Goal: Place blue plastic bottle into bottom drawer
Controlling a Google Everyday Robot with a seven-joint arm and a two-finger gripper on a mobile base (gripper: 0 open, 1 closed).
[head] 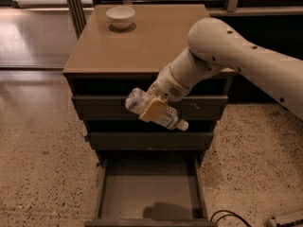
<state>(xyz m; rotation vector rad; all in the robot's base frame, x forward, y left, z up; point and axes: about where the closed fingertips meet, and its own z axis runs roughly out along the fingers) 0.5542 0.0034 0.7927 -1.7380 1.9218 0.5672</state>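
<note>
Speckled floor; bottom drawer (142, 190) stands open. Your gripper (153, 109) clamps the blue plastic bottle (136, 101) mid-body, cap lower right — poised above the drawer, judged ready for lowering.
</note>
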